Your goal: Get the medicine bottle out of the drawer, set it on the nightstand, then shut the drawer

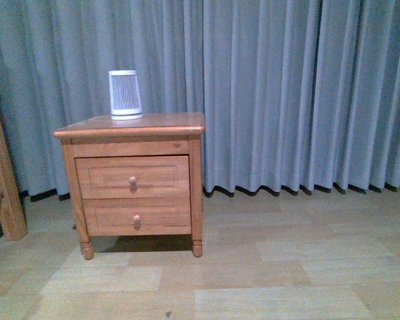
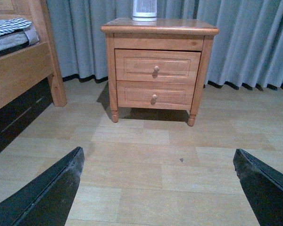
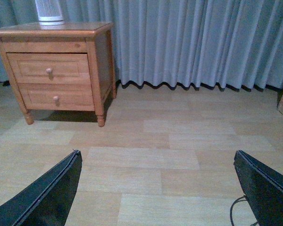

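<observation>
The orange-brown nightstand (image 1: 130, 126) stands on the wood floor before grey curtains; it also shows in the left wrist view (image 2: 159, 26) and the right wrist view (image 3: 52, 31). Its upper drawer (image 1: 133, 177) is shut, with one round knob (image 1: 133, 180); it shows shut in the left wrist view (image 2: 156, 66) and the right wrist view (image 3: 48, 68) too. The medicine bottle is hidden. My left gripper (image 2: 158, 157) is open and empty above the floor, well short of the nightstand. My right gripper (image 3: 158, 157) is open and empty, to the nightstand's right. Neither arm shows in the front view.
A large white ribbed canister (image 1: 125, 95) stands on the nightstand's top. The shallower lower drawer (image 1: 137, 217) is shut. A wooden bed frame (image 2: 23, 70) with bedding stands left of the nightstand. Curtains (image 1: 287, 93) hang behind. A cable (image 3: 238, 212) lies by my right finger.
</observation>
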You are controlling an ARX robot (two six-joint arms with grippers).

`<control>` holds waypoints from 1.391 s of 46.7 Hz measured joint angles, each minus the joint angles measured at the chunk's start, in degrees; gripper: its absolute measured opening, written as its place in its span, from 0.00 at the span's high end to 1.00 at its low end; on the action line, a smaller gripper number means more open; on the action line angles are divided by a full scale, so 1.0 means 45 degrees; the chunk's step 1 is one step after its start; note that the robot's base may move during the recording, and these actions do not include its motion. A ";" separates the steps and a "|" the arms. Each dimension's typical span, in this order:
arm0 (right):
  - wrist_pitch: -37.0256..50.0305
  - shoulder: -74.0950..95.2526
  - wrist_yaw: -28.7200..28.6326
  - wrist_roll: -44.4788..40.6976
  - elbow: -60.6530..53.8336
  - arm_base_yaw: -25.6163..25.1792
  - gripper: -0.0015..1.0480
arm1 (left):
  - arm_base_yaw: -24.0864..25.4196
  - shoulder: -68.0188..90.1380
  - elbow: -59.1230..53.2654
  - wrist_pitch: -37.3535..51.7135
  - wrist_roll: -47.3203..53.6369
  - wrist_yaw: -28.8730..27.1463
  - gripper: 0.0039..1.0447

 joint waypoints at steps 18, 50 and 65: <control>0.0000 0.0000 0.0000 0.0000 0.0000 0.0000 0.07 | 0.0000 0.0000 0.0000 0.0000 0.0000 0.0000 0.06; 0.0000 0.0000 0.0000 0.0000 0.0000 0.0000 0.07 | 0.0000 0.0000 0.0000 0.0000 0.0000 0.0000 0.06; 0.0000 0.0000 0.0000 0.0005 0.0000 0.0000 0.07 | 0.0000 0.0000 0.0000 0.0000 0.0000 -0.0005 0.06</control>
